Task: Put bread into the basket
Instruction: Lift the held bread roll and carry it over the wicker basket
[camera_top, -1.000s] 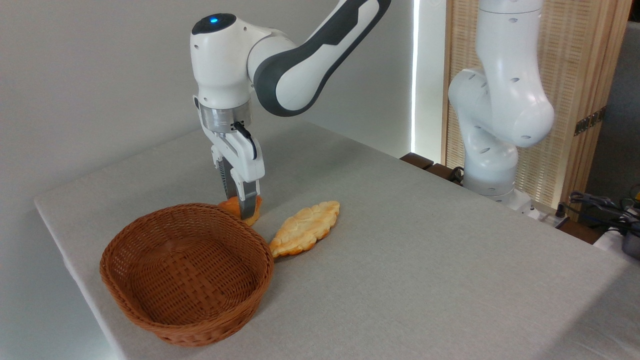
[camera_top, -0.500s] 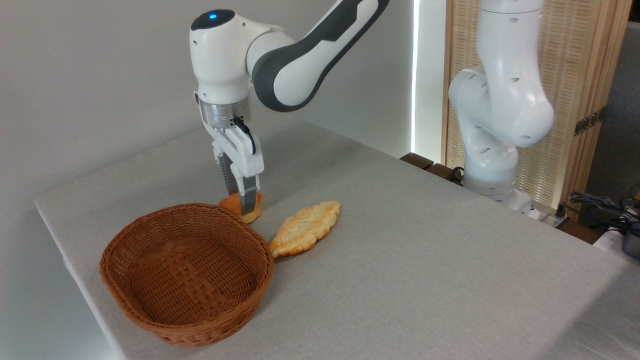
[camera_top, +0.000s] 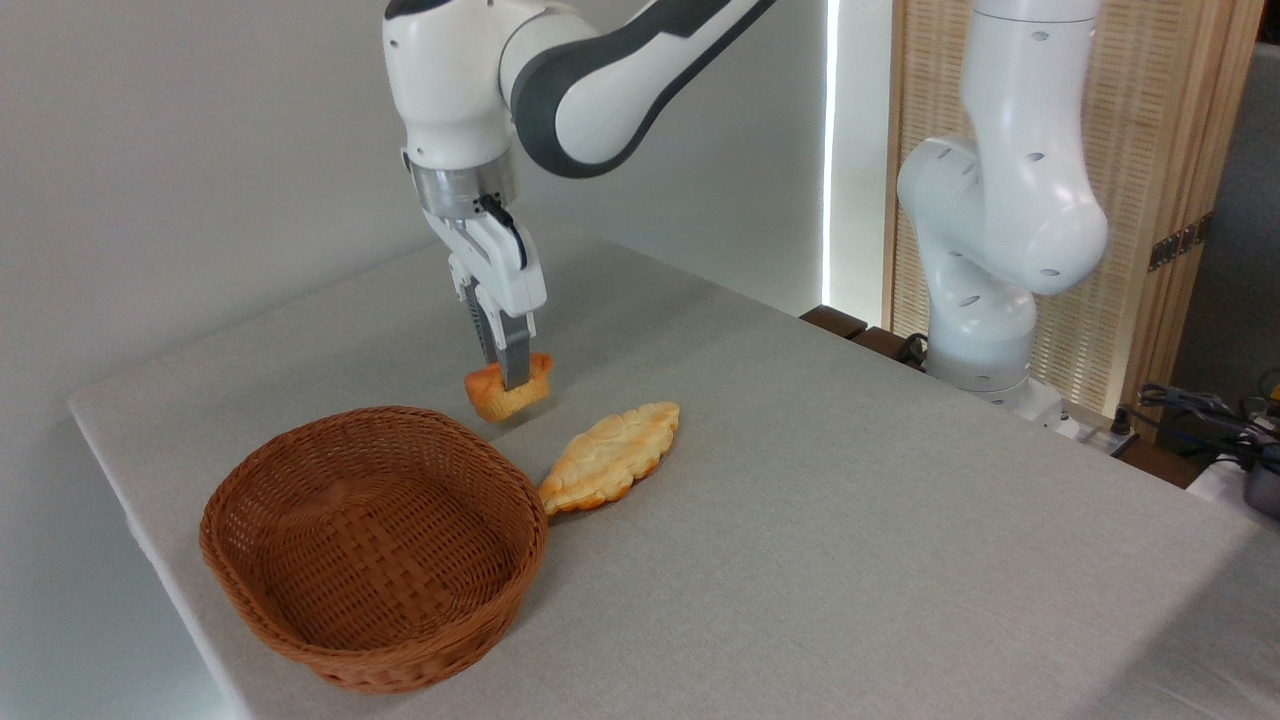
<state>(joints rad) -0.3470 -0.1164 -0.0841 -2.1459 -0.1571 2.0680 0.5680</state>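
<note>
The bread, a small orange-golden bun with a paler ridged underside, hangs tilted a little above the table behind the basket's far rim. My gripper points down and is shut on it, one grey finger crossing its front. The basket, round and woven in reddish-brown wicker, sits at the front left of the table with nothing inside. The bun is just beyond and to the right of the basket's far edge, not over its hollow.
A flat pale-yellow leaf-shaped pastry lies on the grey table, touching the basket's right rim. The arm's white base stands at the table's far right edge. Cables and gear sit off the table at the right.
The gripper has risen and shifted slightly right, lifting the bun off the table; the bun now hangs tilted with its ridged underside showing.
</note>
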